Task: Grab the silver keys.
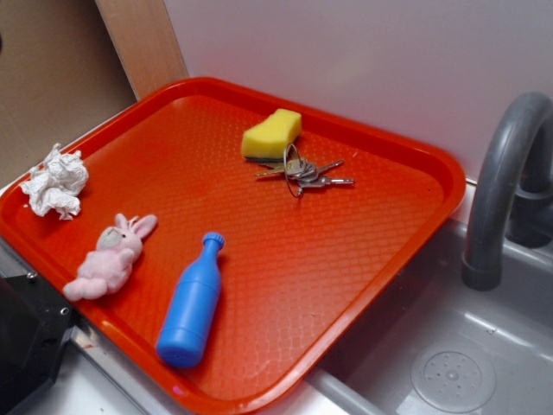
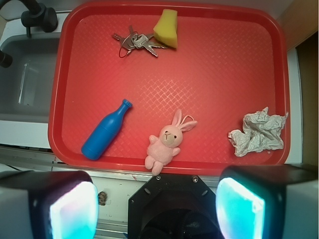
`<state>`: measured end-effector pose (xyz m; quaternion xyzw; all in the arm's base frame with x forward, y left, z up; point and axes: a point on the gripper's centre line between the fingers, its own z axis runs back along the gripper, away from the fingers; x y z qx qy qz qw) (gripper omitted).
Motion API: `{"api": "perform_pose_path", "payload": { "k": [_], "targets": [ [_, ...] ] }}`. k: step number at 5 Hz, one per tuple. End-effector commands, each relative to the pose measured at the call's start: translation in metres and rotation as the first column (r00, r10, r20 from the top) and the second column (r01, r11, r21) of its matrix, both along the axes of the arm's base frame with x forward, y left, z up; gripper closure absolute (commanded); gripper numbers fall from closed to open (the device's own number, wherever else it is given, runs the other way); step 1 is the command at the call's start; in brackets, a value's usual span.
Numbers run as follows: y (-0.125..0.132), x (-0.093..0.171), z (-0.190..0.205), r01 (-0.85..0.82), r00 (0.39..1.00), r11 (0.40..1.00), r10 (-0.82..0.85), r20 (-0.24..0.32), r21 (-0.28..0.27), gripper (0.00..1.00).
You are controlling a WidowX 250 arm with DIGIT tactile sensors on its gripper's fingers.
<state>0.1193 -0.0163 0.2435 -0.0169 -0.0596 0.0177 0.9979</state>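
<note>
Nothing is held yet: the gripper (image 2: 157, 206) is seen spread wide at the near tray (image 2: 279, 64) edge. Silver keys (image 2: 135, 43) lie at the far side, touching the yellow sponge (image 2: 167, 28). Approach pending; a reach across and descent is needed.

shiny metal silver keys (image 1: 304, 173), textured plastic tray (image 1: 346, 259)

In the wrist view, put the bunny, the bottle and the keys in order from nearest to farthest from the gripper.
1. Bunny: at the tray's near edge, just ahead of the gripper.
2. Bottle: near edge, to the picture's left.
3. Keys: far edge, beside the sponge.
</note>
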Motion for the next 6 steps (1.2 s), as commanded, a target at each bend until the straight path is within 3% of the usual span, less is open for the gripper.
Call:
{"api": "perform_pose_path", "payload": {
  "k": [1,2,3,4,6],
  "targets": [
    [0.000,0.000,0.000,0.000,1.000,1.000,0.000,0.000,0.000,0.00],
    [0.035,0.050,-0.043,-0.248,0.969,0.968,0.247,0.016,0.038,0.00],
    [0.039,0.096,-0.064,-0.375,0.926,0.927,0.373,0.052,0.027,0.00],
    [0.045,0.139,-0.086,-0.568,0.818,0.821,0.570,0.070,-0.048,0.00],
    [0.007,0.161,-0.096,-0.539,0.835,0.836,0.546,0.065,-0.105,0.00]
  ]
}}
